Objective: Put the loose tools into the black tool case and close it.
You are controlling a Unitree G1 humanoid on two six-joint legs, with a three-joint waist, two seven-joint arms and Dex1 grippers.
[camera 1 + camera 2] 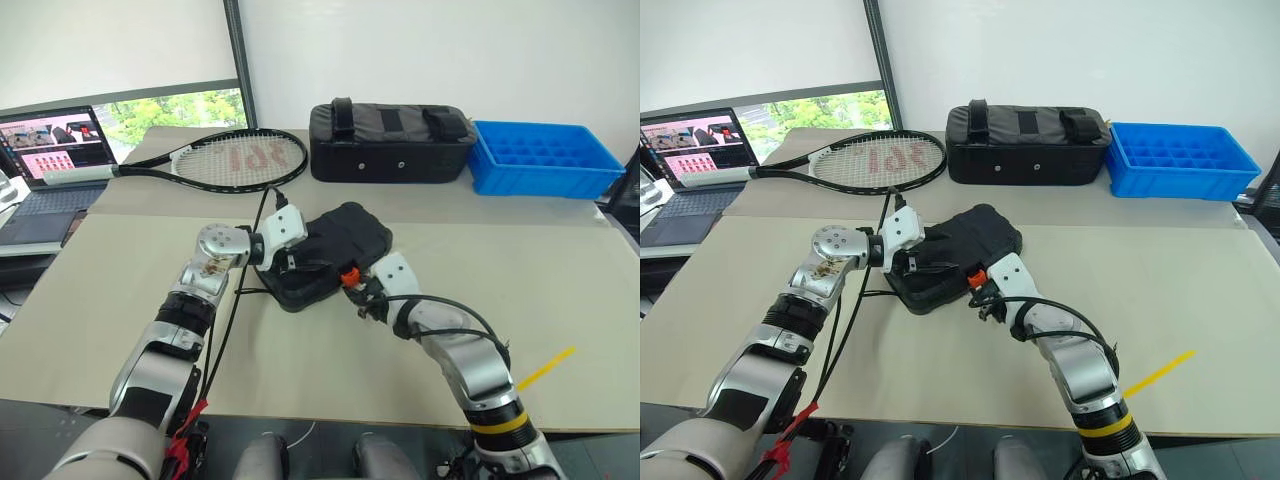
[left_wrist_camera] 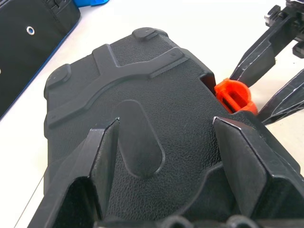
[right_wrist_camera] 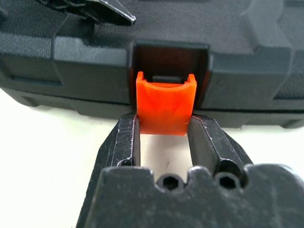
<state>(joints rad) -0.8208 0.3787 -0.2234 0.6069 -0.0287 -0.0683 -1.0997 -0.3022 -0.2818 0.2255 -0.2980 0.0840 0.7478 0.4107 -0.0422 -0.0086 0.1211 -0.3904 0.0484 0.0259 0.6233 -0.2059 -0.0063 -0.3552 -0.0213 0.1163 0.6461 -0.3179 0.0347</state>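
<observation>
The black tool case (image 1: 325, 255) lies shut in the middle of the bench (image 1: 560, 270), its ribbed lid up and its orange latch (image 3: 166, 108) facing the near edge. The right claw (image 3: 165, 130) is pinched on that latch, one black finger on either side of the orange tab, which sticks out from its recess in the case's front wall. The left claw (image 2: 164, 142) rests on top of the lid with its fingers spread apart, one to each side of an oval dimple moulded in the shell, clasping nothing. Along the far edge of the bench sit a black fabric bag (image 1: 390, 140) with straps and, just beside it toward the far right corner, a blue plastic tray (image 1: 545, 158) with a grid of compartments. A tennis racket (image 1: 225, 160) lies toward the far left, red lettering on its strings that I can't make out. A laptop (image 1: 50, 165) stands open off the left edge, its screen lit
</observation>
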